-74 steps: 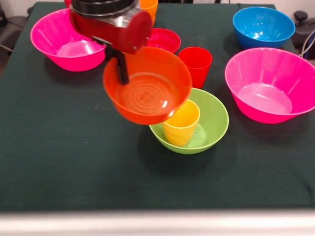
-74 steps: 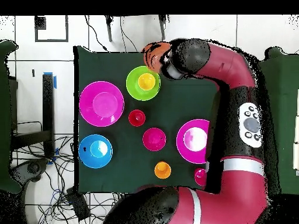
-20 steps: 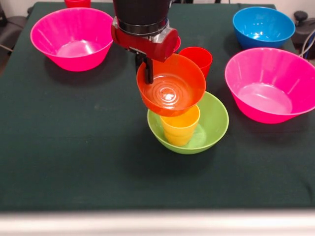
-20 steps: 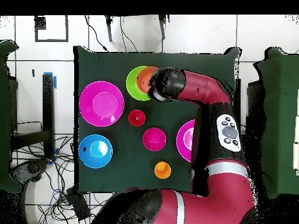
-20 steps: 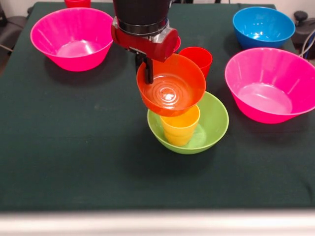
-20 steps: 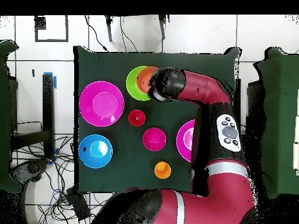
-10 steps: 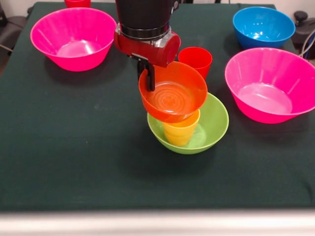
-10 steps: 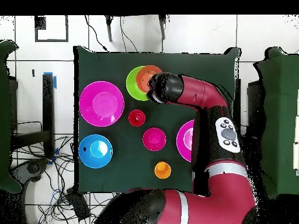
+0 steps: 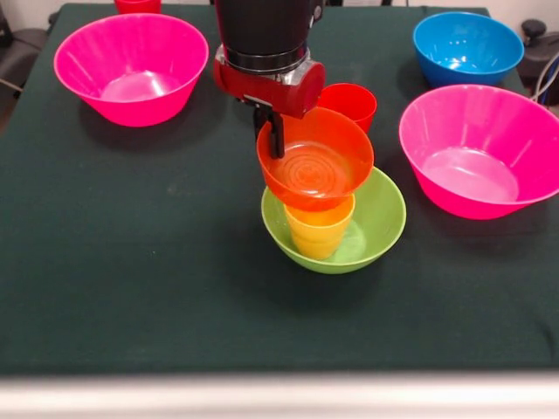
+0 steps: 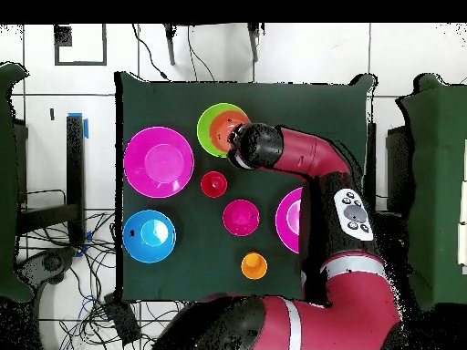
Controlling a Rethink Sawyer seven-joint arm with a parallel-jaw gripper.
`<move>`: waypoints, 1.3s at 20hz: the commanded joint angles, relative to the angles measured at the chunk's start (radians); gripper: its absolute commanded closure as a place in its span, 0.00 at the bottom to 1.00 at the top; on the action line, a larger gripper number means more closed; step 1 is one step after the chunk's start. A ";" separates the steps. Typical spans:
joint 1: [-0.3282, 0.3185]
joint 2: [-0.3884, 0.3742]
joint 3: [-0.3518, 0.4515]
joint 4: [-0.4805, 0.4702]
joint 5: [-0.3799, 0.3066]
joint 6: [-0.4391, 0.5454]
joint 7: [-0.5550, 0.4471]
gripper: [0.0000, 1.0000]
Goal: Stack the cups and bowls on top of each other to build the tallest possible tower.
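We record the gripper [image 9: 275,140] [image 10: 235,146] clamped on the far-left rim of the small orange bowl [image 9: 315,168] [image 10: 224,135], one black finger [image 9: 276,138] showing inside the rim. The bowl is held tilted above the yellow cup [image 9: 320,230], which stands in the lime-green bowl [image 9: 382,218] [image 10: 212,117] near the table's [image 9: 131,262] [image 10: 274,100] centre; together the cup and lime-green bowl form the tower [image 9: 323,205]. We list, just behind it, a red cup [image 9: 354,100] [image 10: 213,184]; at far left a hot-pink bowl [image 9: 131,65]; at right a second hot-pink bowl [image 9: 480,148] [image 10: 159,162]; at far right a blue bowl [image 9: 467,45] [image 10: 149,236]. Overhead we also note a crimson bowl [image 10: 241,217] and an orange cup [image 10: 254,266].
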 commanded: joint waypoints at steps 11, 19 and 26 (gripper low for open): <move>-0.032 0.019 0.138 0.084 -0.009 -0.092 -0.001 1.00; -0.036 0.015 0.152 0.076 -0.002 -0.100 0.006 1.00; -0.039 0.012 0.150 0.079 -0.011 -0.109 0.006 1.00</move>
